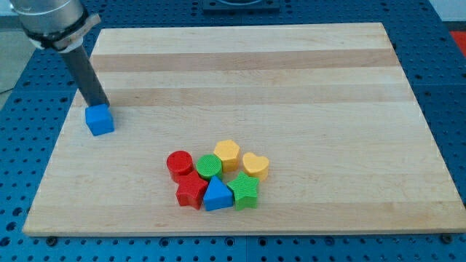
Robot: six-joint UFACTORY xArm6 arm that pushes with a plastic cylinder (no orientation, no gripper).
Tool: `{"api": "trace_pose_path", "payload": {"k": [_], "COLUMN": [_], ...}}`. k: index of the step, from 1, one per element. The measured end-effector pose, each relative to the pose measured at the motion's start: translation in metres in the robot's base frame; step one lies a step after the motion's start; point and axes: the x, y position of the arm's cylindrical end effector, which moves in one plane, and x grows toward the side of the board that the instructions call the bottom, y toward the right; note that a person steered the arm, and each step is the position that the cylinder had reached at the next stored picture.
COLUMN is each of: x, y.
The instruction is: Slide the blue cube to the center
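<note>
The blue cube (100,120) sits on the wooden board (291,80) near its left edge, about halfway down. My tip (101,105) rests right at the cube's top edge, touching or almost touching it. The dark rod slants up to the view's top left from there. The cube lies far left of the board's middle.
A tight cluster lies at the lower middle: a red cylinder (179,164), a green cylinder (209,167), a yellow block (227,153), a yellow heart (255,166), a red star-like block (191,192), a blue triangle (217,195), a green block (245,191).
</note>
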Motion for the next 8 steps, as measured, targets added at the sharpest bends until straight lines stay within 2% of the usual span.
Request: {"api": "trace_pose_path", "payload": {"k": [1,2,3,4,5,6,7,8], "x": [-0.005,0.003,0.031,0.038,0.037,0.036,0.036,0.009], "y": [-0.007,-0.053,-0.053,0.014,0.116,0.166,0.141,0.147]}}
